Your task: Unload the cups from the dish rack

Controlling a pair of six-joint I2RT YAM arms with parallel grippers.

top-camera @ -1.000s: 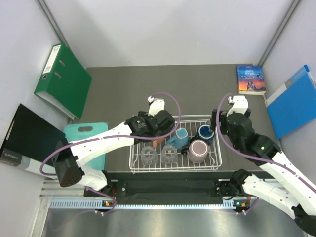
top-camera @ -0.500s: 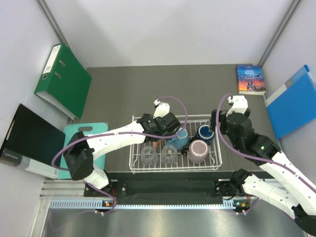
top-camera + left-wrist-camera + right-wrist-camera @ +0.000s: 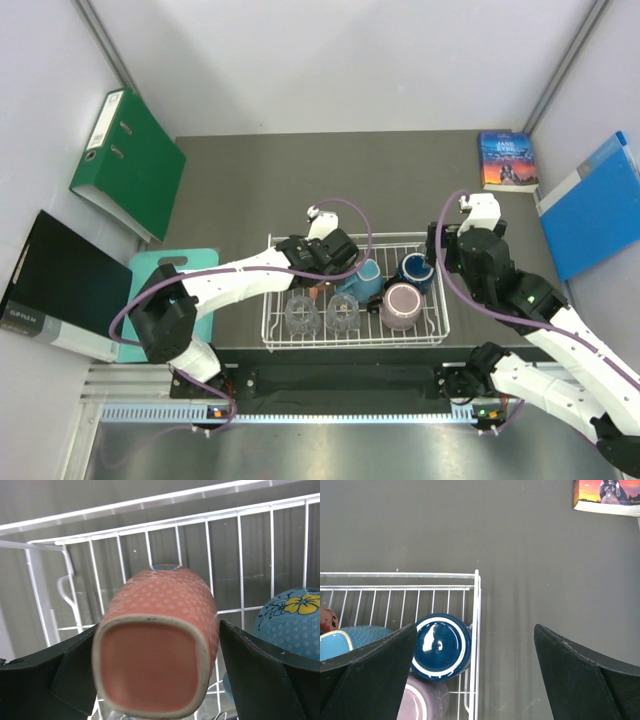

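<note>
L gripper (image 3: pixel 159 672) apart, straddling orange mug (image 3: pixel 162 605) lying in rack (image 3: pixel 150 502), frame center. I'd center, close on body, lift straight. R gripper (image 3: pixel 475 647) apart too.

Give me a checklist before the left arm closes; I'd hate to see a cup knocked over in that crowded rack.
1. Left jaws open: ok.
2. Orange mug between the left jaws, one on each side: ok.
3. Left jaws touching the orange mug: cannot tell.
4. Clearance from the light blue mug: not ok, it sits right beside one jaw.
5. Right jaws open, holding nothing, above the dish rack corner by the navy mug: ok.
</note>
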